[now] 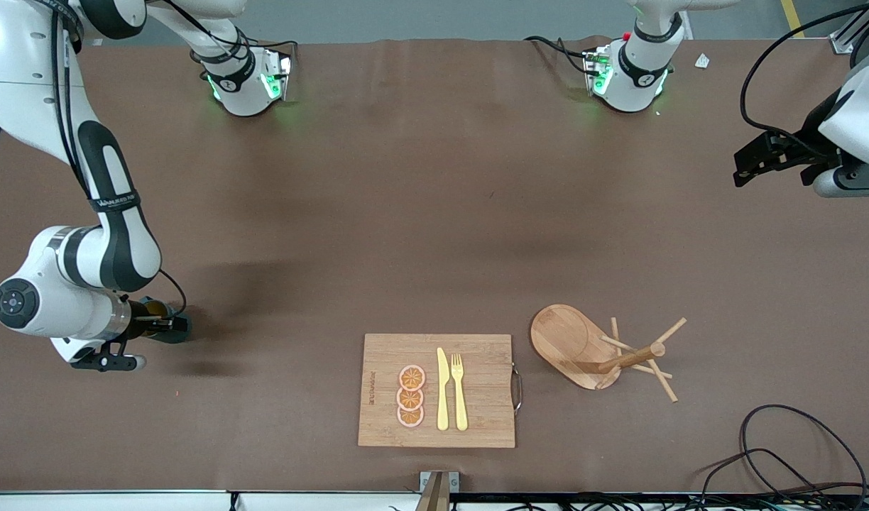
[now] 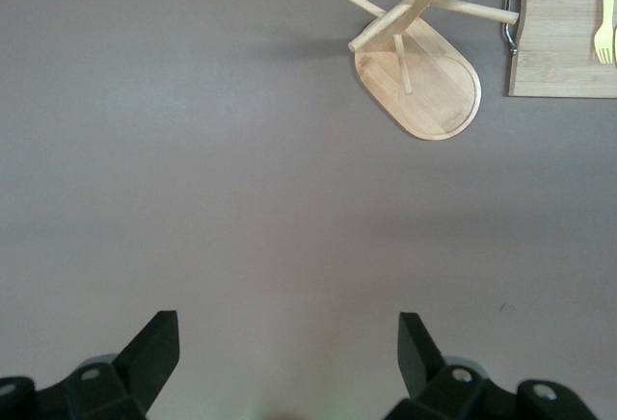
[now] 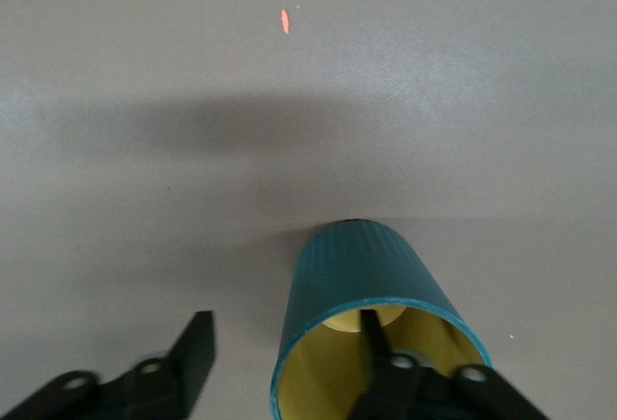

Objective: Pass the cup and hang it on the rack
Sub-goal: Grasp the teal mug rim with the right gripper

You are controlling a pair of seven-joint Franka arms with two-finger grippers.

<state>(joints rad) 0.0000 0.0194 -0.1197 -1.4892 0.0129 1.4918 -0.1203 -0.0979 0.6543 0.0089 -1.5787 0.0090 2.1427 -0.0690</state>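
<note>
The teal cup with a yellow inside rests on the brown table at the right arm's end, its mouth facing the right wrist camera; its handle does not show. My right gripper is open and straddles the cup's wall: one finger is inside the cup, the other stands outside, apart from it. In the front view the right gripper hides most of the cup. The wooden rack stands nearer to the front camera, beside the cutting board; it also shows in the left wrist view. My left gripper is open and empty, raised over the left arm's end of the table, and shows in its wrist view.
A bamboo cutting board with orange slices, a yellow knife and a fork lies near the front edge. Black cables lie at the front corner at the left arm's end.
</note>
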